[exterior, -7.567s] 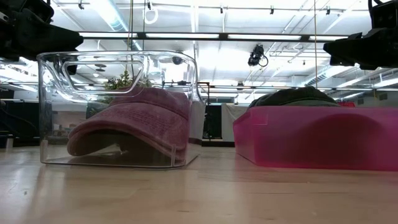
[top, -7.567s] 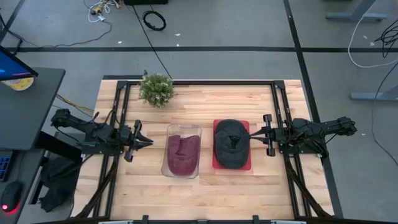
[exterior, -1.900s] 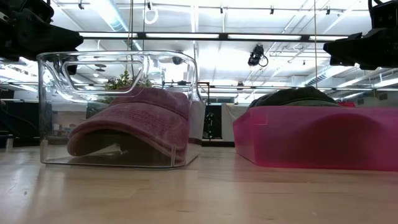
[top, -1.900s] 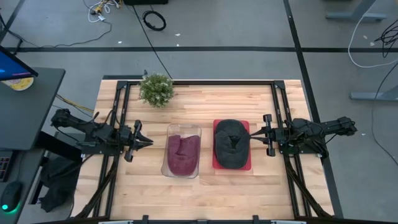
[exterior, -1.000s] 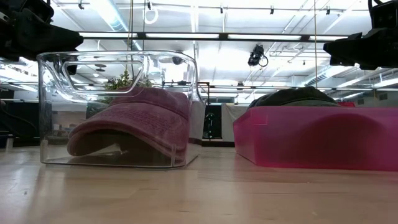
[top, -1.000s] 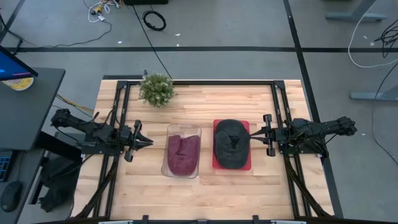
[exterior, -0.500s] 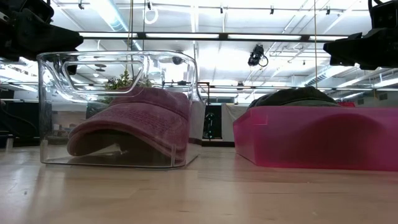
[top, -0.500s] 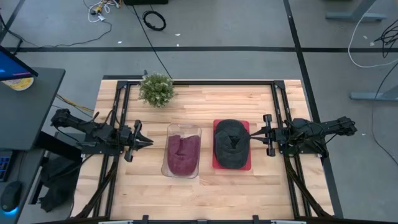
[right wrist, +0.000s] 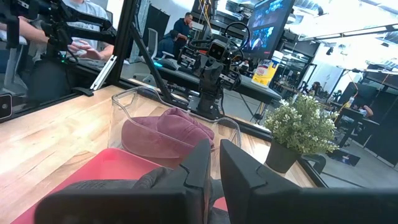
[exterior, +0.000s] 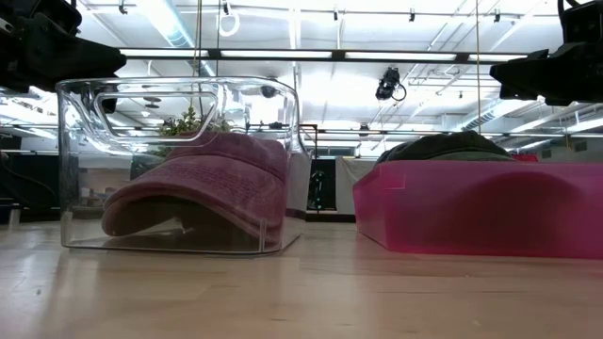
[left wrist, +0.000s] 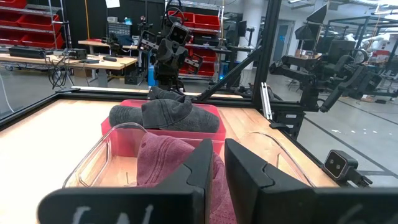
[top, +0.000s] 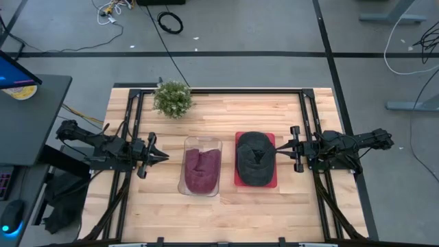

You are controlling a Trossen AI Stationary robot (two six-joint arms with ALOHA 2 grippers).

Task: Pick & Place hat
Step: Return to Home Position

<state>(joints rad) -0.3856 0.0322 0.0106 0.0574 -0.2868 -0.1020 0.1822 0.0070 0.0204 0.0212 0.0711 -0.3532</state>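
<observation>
A maroon hat (top: pixel 201 168) lies inside a clear plastic bin (top: pixel 186 145) at the middle of the table, brim side down on the bin floor (exterior: pixel 203 188). To its right, a dark grey hat (top: pixel 255 159) rests crown-up in a pink tray (top: pixel 273 139), its top showing above the tray wall (exterior: pixel 443 146). My left gripper (top: pixel 164 157) hovers left of the bin, shut, pointing toward it (left wrist: pixel 219 163). My right gripper (top: pixel 278 149) hovers at the tray's right edge, shut, pointing toward the grey hat (right wrist: pixel 215 163). Neither touches anything.
A small potted plant (top: pixel 172 98) stands at the far-left part of the table. Black frame rails (top: pixel 308 123) run along both sides. Bare wood lies along the near edge (top: pixel 219 213). People sit beyond the table in the right wrist view (right wrist: pixel 87 25).
</observation>
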